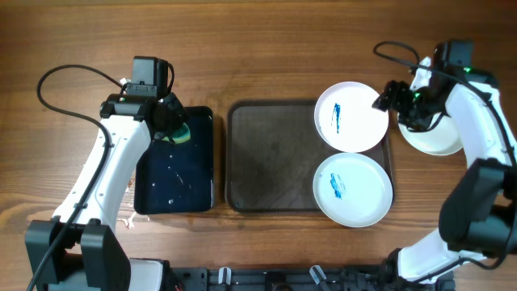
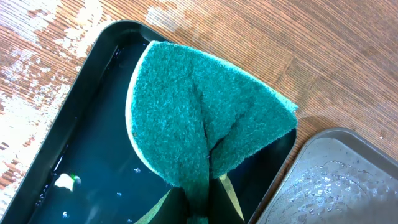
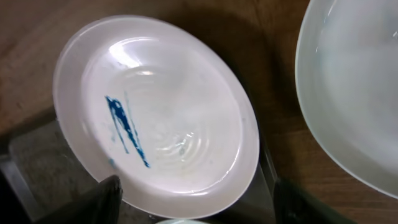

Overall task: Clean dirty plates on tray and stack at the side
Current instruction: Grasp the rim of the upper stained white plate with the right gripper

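Left end effector [image 1: 174,129], clenched on a green sponge [image 2: 199,124], is shown above the wet black tray [image 1: 174,182]. On the right half of the grey-brown tray [image 1: 266,162] lie the blue-smeared upper plate [image 1: 351,117] and lower plate [image 1: 353,188]. The right end effector [image 1: 390,97], released with fingers spread, is poised at the upper plate's right rim, beside a third plate [image 1: 440,141] on the tabletop [image 1: 266,48]. The rim is best gripped squarely and held steady for wiping.
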Motion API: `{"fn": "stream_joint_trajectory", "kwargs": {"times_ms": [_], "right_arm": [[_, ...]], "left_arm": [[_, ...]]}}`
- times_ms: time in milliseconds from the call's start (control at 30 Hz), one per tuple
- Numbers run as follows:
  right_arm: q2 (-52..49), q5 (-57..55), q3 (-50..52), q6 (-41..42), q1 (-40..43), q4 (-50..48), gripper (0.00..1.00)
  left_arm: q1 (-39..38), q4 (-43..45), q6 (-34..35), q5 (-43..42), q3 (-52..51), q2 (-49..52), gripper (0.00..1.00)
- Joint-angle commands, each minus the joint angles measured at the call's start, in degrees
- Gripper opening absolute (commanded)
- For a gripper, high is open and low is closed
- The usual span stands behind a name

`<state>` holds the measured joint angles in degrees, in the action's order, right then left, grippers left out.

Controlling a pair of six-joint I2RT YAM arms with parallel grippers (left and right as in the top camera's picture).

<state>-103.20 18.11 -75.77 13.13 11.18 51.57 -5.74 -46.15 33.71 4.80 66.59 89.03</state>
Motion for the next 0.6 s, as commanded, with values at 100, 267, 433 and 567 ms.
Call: {"fn": "stream_joint_trajectory", "kwargs": {"times_ms": [100, 267, 433, 567], "right_arm": [[-3.21, 2.58, 1.46, -0.96, -0.13, -2.89, 0.74], [-3.91, 2.19, 5.25, 1.97, -0.13, -7.67, 0.72], [-4.39, 0.98, 6.1, 2.73, -0.13, -9.38, 0.73], [-4.44, -1.11, 6.16, 3.54, -0.13, -9.81, 0.68]], "left_arm": [[-0.26, 0.55, -0.5, 1.03, 1.03, 0.28, 0.04], [-0.26, 0.5, -0.52, 1.03, 1.03, 0.28, 0.04], [-0.26, 0.15, -0.5, 1.03, 1.03, 0.28, 0.04], [-0.26, 0.11, -0.5, 1.03, 1.03, 0.28, 0.04]]}}
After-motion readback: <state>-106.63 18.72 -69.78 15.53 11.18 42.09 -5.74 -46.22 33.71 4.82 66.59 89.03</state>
